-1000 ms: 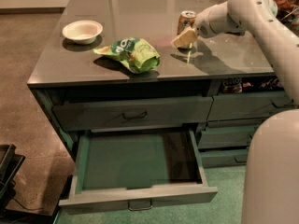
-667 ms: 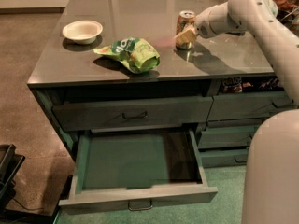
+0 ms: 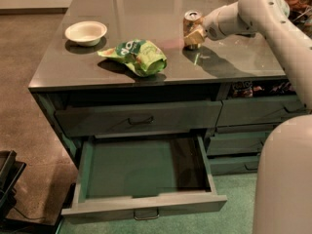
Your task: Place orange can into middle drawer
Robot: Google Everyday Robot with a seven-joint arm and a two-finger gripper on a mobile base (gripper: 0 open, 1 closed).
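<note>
The orange can [image 3: 190,19] stands upright on the grey counter [image 3: 243,57], toward its back right, silver top showing. My gripper [image 3: 194,35] reaches in from the right on the white arm [image 3: 253,9] and sits right against the can's lower front side, overlapping it. The can rests on the counter. The middle drawer [image 3: 146,204] is pulled out wide below the counter's front, its green inside [image 3: 141,167] bare, its dark bar handle at the bottom front.
A green snack bag [image 3: 136,56] lies mid-counter and a white bowl [image 3: 86,32] to its left. The top drawer [image 3: 139,118] is shut. Narrower grey drawers [image 3: 263,112] stand at right. My white body [image 3: 285,179] fills the lower right. A black object [image 3: 7,179] sits on the floor at left.
My gripper has moved closer in against the can. The can has shifted slightly left; the bag, bowl and drawer have not moved.
</note>
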